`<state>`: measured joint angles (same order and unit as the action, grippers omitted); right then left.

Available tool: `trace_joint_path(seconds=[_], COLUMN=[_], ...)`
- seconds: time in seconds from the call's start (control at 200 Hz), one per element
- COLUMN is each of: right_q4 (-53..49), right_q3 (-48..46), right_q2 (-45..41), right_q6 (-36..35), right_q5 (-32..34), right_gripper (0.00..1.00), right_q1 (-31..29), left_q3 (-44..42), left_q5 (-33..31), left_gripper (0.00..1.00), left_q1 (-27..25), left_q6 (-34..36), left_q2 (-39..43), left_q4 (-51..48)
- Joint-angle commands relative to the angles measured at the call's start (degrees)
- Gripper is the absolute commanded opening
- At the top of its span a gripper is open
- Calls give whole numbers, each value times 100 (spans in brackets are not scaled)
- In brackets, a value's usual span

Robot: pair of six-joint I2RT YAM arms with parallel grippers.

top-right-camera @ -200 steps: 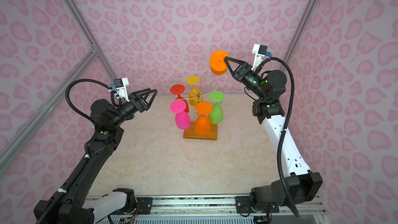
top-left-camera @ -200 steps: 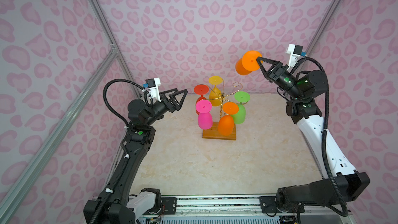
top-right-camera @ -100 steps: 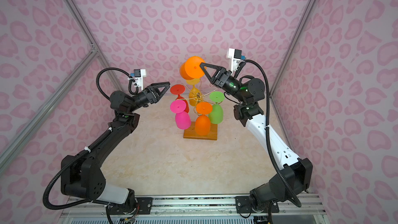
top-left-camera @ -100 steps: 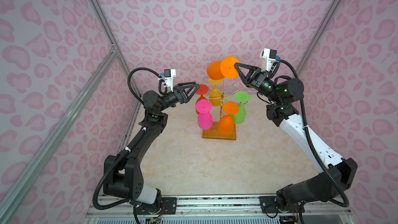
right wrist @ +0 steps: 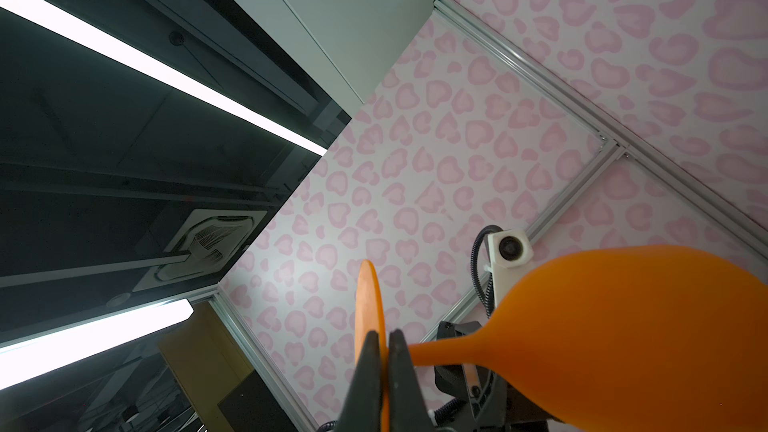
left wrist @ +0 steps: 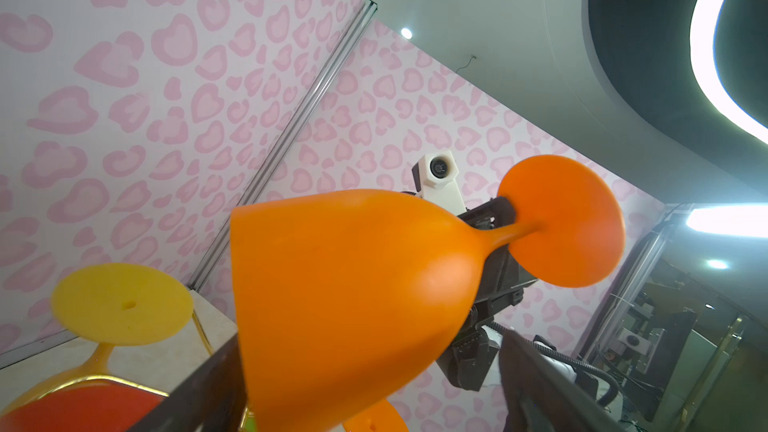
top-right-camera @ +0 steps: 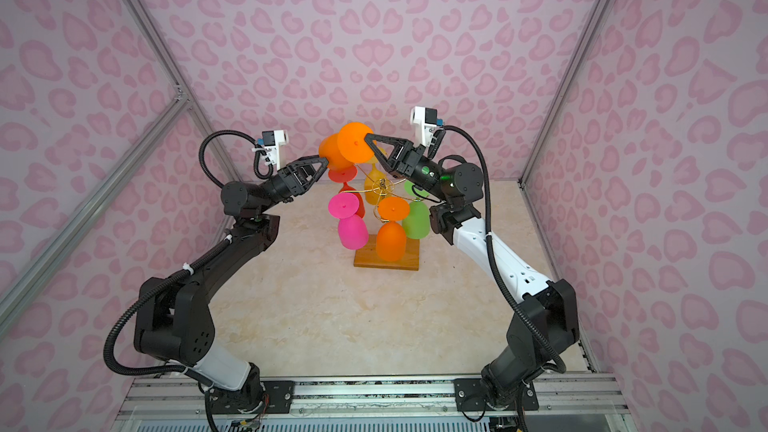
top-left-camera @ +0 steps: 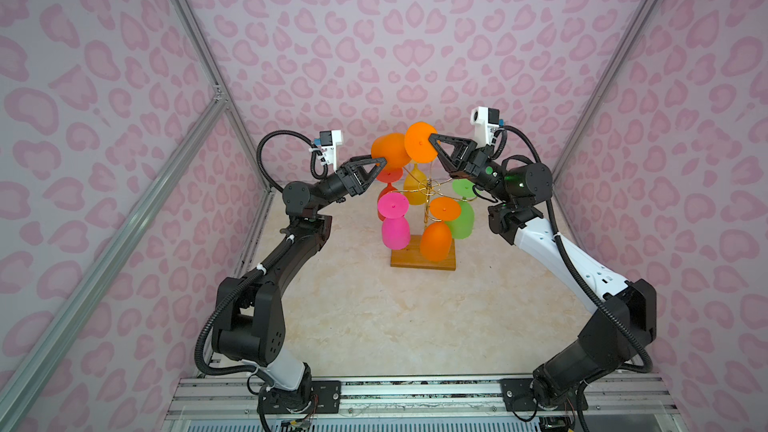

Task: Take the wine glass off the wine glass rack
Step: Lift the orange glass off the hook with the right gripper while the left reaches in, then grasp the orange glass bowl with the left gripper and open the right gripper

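Lying almost level above the thin gold wire wine glass rack (top-left-camera: 407, 261) with its brown wooden base, the orange plastic wine glass (top-left-camera: 390, 153) has its long axis running between the two arms. Its round foot is toward the right gripper (top-left-camera: 432, 140) and its bowl toward the left gripper (top-left-camera: 380, 160). The right jaws pinch the rim of the foot. The left jaws stand wide, the bowl between them, unclamped. Hanging upside down on the rack below are a pink glass (top-left-camera: 395, 232), a second orange glass (top-left-camera: 435, 243), a green glass (top-left-camera: 464, 222), a yellow glass (top-left-camera: 415, 191) and a red glass (top-left-camera: 390, 176). A second ago the held glass was high off to the right and the left gripper well back.
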<state>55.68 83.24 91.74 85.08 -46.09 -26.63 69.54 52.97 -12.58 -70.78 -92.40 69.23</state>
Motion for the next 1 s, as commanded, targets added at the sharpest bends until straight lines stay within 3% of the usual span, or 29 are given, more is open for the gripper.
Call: trace_joint_path(seconds=[0.0,0.16,0.415,0.435,0.88,0.995], right_q4=[611,1130,1432,1440,1712,1670], right_q3=[25,129,140,140,140,317], right_q2=[117,326,496,510,763,717], right_q6=[339,875,1354,1389,1666,1597], right_q5=[-6,56,76,81,12,-83], right_gripper=[0,0,0,1,33,39], right_q1=[1,109,385,394,823,1004], left_q3=[69,56,-11,-10,-71,-115], left_q5=[74,97,82,82,155,275], left_gripper=[81,58,37,32,3,2], left_q1=[-38,-81,-105,-104,-323,-379], left_q6=[-228,-397,-488,-502,-498,-257], left_q2=[-27,31,276,292,757,975], left_q4=[523,695,830,842,944,783])
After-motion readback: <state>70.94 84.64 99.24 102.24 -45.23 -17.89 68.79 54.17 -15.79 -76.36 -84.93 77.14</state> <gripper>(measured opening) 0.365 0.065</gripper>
